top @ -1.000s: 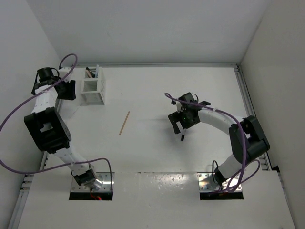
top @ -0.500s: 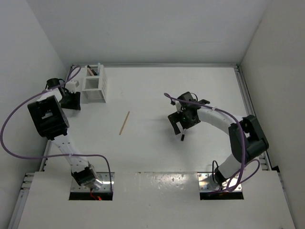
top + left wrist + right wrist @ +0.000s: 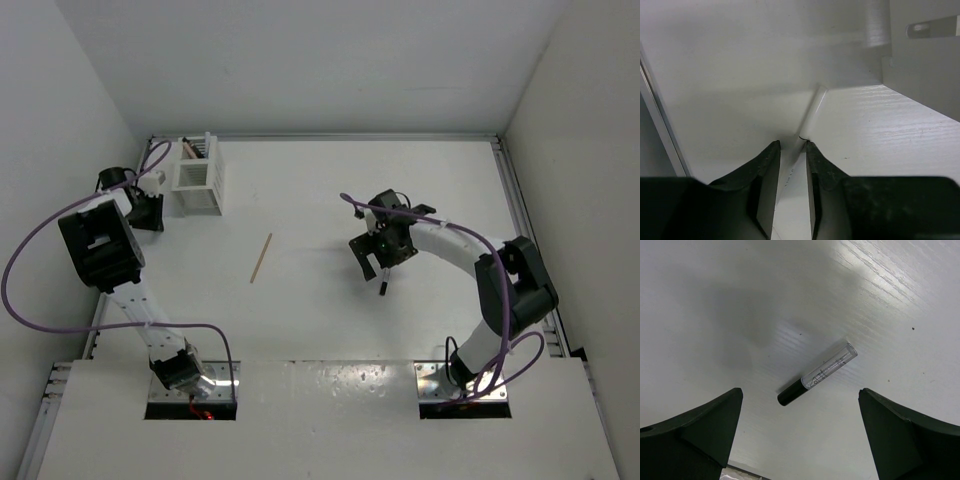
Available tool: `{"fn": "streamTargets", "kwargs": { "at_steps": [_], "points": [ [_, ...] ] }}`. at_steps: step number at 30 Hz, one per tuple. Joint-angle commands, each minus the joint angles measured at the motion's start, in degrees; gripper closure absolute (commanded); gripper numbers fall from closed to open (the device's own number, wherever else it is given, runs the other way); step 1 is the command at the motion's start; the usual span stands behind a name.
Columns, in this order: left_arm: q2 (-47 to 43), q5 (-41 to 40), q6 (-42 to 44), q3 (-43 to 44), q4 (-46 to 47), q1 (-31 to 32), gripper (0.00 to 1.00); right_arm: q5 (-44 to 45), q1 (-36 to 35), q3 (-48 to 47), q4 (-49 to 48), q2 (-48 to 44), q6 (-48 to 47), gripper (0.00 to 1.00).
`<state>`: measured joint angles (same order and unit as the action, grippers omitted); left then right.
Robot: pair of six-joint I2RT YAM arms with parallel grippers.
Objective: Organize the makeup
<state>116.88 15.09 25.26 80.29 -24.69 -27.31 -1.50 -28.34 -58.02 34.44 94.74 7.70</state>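
Left claw (image 3: 792,146) now narrower, white stick (image 3: 812,112) between its fingers (image 3: 766,167).

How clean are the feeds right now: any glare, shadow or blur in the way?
Top external: even light, tan stick crisp. Left wrist: near fingers dark and soft, white stick barely stands out from the table. Right wrist: clear tube sharp, glare streaks on the table upper right.

Top view: fixed high behind the bases (image 3: 180,372), facing down and toward 12 o'clock, whole counter (image 3: 330,190) in frame. Left wrist view: low, close, facing along the counter past its fingers (image 3: 762,164). Right wrist view: close, facing straight down. Both it and the top view show the tube (image 3: 817,374), at 4 o'clock of centre.
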Motion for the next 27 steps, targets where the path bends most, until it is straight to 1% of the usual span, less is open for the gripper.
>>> {"fn": "streamTargets", "kwargs": {
  "at_steps": [1, 4, 10, 14, 15, 16, 17, 21, 27],
  "points": [
    [0.5, -1.1, 0.6, -2.2, -1.0, -0.9, 0.69, 0.6, -0.3, -2.8, 0.3, 0.3, -0.4, 0.00],
    [0.0, -1.1, 0.6, -2.8, -1.0, -1.4, 0.71, 0.6, -0.1, -2.9, 0.1, 0.0, -0.6, 0.00],
    [0.5, -1.7, 1.2, -2.8, -1.0, -2.0, 0.80, 0.6, -0.2, -2.6, -0.2, -0.1, -0.5, 0.00],
    [1.7, -1.2, 1.2, -1.5, -1.0, -2.0, 0.89, 0.6, -0.2, -2.6, -0.3, -0.3, -0.6, 0.00],
    [1.7, -1.2, 0.7, -0.8, -1.0, -2.0, 0.93, 0.6, -0.2, -2.6, -0.2, -0.4, -0.5, 0.00],
    [1.7, -1.2, 0.7, -0.1, -0.4, -2.0, 0.95, 0.7, -0.2, -2.5, -0.2, -0.5, -0.6, 0.00],
    [2.3, -1.2, 0.7, -0.1, -0.4, -2.0, 0.95, 0.7, -0.4, -2.5, -0.4, -0.6, -0.4, 0.00],
    [2.3, -1.2, 0.7, 1.1, 1.0, -2.0, 1.00, 0.7, -0.3, -2.2, -0.4, -1.0, -0.5, 0.00],
    [1.4, -1.2, -2.3, 2.8, 1.0, -2.0, 1.00, 0.9, -0.1, -1.7, -0.8, -1.3, -0.2, 0.00]
  ]
}}
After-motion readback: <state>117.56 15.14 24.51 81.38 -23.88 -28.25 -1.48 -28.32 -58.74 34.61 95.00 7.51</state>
